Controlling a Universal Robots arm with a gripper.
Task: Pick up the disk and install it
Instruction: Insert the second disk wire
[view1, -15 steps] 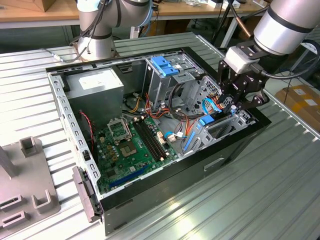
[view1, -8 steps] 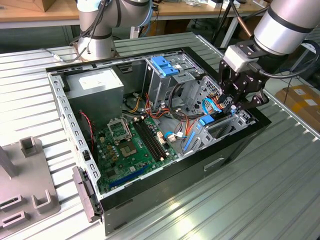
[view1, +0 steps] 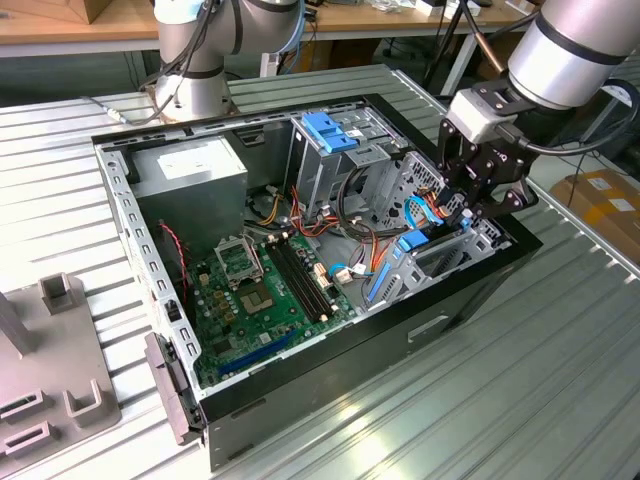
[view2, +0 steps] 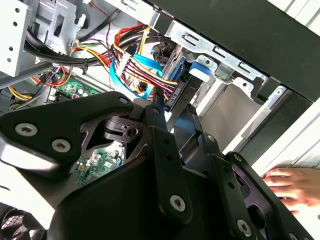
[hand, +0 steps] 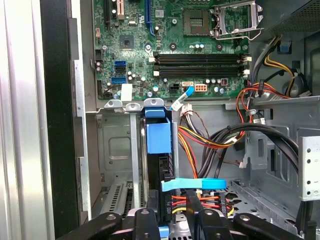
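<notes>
The disk (hand: 159, 150) stands on edge in the metal bay (hand: 112, 145) at the front corner of the open computer case (view1: 300, 390), its blue rail (hand: 159, 134) facing up. Coloured power wires and a light-blue data cable (hand: 192, 184) run to its near end. My gripper (hand: 172, 212) reaches down into that corner, one black finger along each flat side of the disk's near end, part open. The second wrist view has the gripper (view2: 174, 107) at the dark disk (view2: 176, 92). In the exterior view the gripper (view1: 452, 222) hangs over the disk's blue top (view1: 413, 243).
Inside the case lie the green motherboard (view1: 260, 290), the grey power-supply box (view1: 190, 170) and the blue-topped drive cage (view1: 335, 135). Cable bundles (hand: 225, 135) cross beside the bay. A person's hand (view2: 295, 182) rests outside the case. A grey fixture (view1: 50, 350) stands at the exterior view's left.
</notes>
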